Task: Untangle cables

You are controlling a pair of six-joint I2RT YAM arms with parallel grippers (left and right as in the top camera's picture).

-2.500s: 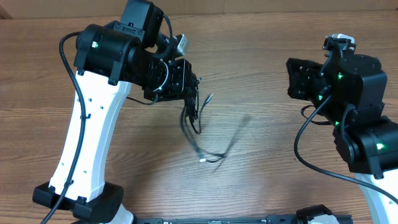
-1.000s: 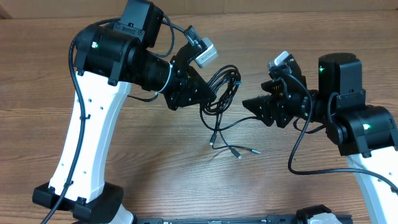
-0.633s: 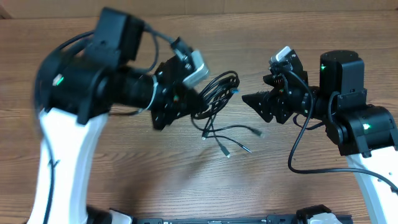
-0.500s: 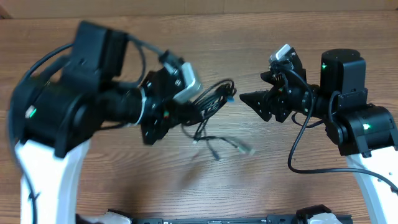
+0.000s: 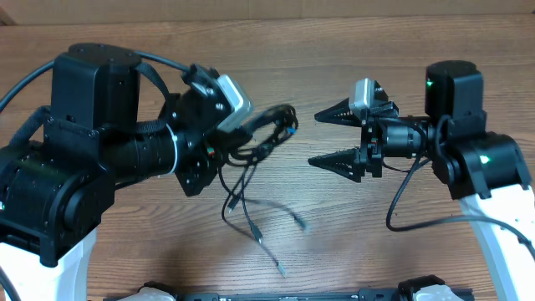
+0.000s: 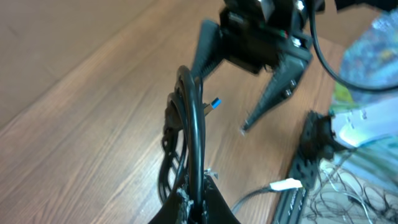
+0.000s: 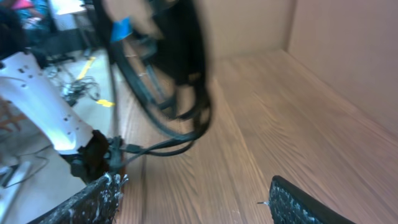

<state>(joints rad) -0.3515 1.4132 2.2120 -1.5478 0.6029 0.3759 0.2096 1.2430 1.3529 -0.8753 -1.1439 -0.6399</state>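
The cables (image 5: 269, 127) are a bundle of thin black looped cords, lifted off the wooden table (image 5: 351, 234). My left gripper (image 5: 241, 140) is shut on them. Loose ends with small plugs hang down toward the front (image 5: 259, 238), blurred. The left wrist view shows the cables (image 6: 193, 124) pinched at my left gripper (image 6: 198, 202), plus a blue-tipped plug (image 6: 215, 102) and a light-coloured plug (image 6: 286, 184). My right gripper (image 5: 318, 138) stands open a short way right of the bundle, its fingers pointing at it. In the right wrist view the cables (image 7: 183, 87) hang ahead of the open right gripper (image 7: 196, 202), apart from it.
A black frame bar (image 6: 311, 158) runs along the table's front edge, with a heap of thin wires (image 6: 351, 199) and a plastic bag (image 6: 373, 50) beyond it. A cardboard wall (image 7: 348, 56) borders the table on one side.
My left arm has swung left and toward the front, carrying the bundle, and the loose ends now hang higher. My right gripper has turned and its fingers stand wider apart, facing the bundle.
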